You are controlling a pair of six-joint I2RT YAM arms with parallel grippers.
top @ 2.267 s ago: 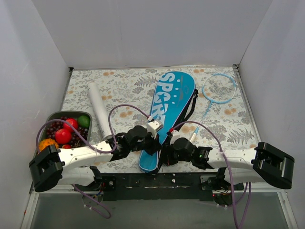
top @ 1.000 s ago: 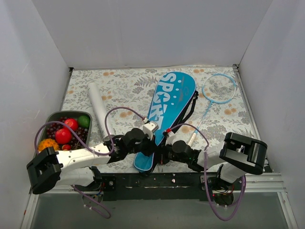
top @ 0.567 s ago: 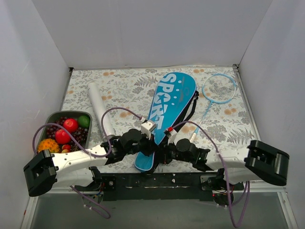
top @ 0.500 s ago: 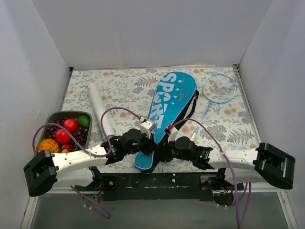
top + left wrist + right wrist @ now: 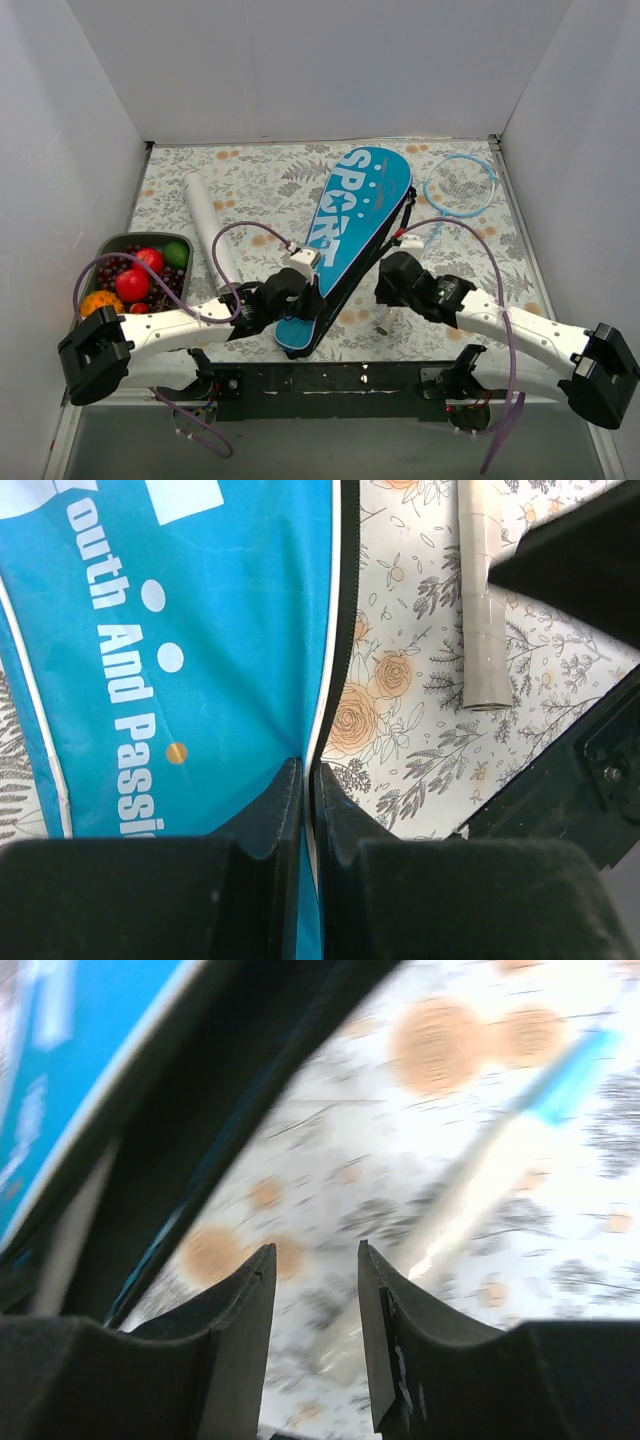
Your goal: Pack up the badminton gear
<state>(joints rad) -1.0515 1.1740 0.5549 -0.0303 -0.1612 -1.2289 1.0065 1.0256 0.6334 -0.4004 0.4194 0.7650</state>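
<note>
The long blue cover (image 5: pixel 355 215) lettered "SPORT" lies slantwise on the flowered mat. My left gripper (image 5: pixel 303 302) is shut on the cover's right edge near its narrow near end; the left wrist view shows the jaws (image 5: pixel 308 780) closed on the white-piped rim of the cover (image 5: pixel 170 630). One light-blue-framed racket (image 5: pixel 460 183) lies right of the cover, and its silvery handle (image 5: pixel 478 600) reaches toward me. My right gripper (image 5: pixel 388 292) is open and empty over that handle (image 5: pixel 470 1190), apart from the cover (image 5: pixel 60 1080). The white tube (image 5: pixel 208 232) lies at the left. The second racket and shuttlecocks are not visible.
A dark tray (image 5: pixel 110 242) of colourful fruit sits at the left edge of the mat. White walls enclose the table on three sides. The black mounting rail (image 5: pixel 340 380) runs along the near edge.
My right gripper has left the cover's near end and swung right and away, over the racket handle. My left gripper keeps its hold and the cover's near end has shifted slightly.
</note>
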